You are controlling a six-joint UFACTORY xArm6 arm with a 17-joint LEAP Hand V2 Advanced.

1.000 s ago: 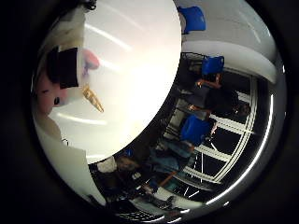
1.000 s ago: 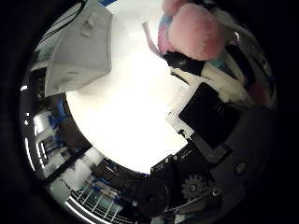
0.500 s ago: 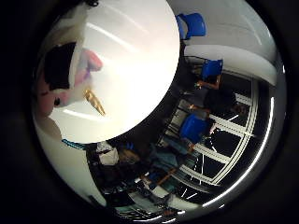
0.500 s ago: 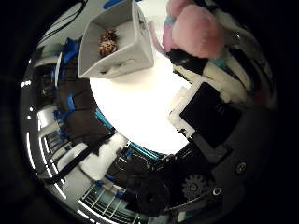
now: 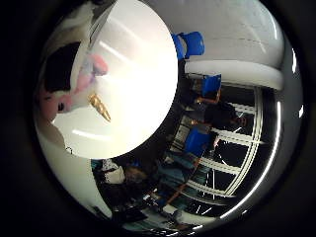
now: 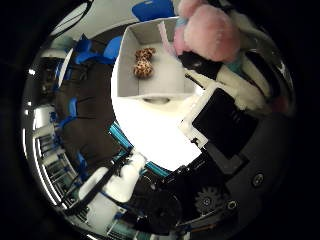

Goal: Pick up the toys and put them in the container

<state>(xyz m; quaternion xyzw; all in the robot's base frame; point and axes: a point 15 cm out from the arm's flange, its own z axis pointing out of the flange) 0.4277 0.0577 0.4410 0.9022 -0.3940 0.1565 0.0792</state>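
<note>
Against the palm sits a pink plush toy (image 6: 209,31), soft and rounded, filling the corner of the thumb-side view; the hand (image 6: 235,117) has its white and black fingers (image 6: 250,95) curled round it, holding it clear of the table. From the little-finger side the same toy shows as a unicorn, with a pink face, a dark eye and a gold spiral horn (image 5: 100,107) pointing out over the tabletop, and a black finger pad lies across its head. A pale strip, perhaps a tag or ribbon, hangs from the toy beside the container's near wall.

Just beside the held toy stands the container (image 6: 131,75), a white open box with straight walls, resting on the round white table (image 6: 150,135). Inside it, on the floor of the box toward its far side, lies a small brown spotted toy (image 6: 143,62); whether that is one piece or two lumps touching cannot be told. The pink toy is over the container's rim rather than inside it.

Beyond the table's edge are blue chairs (image 5: 190,44), a white wall and tall windows with white frames. A white piece of equipment with dark parts stands below the table edge in the thumb-side view.
</note>
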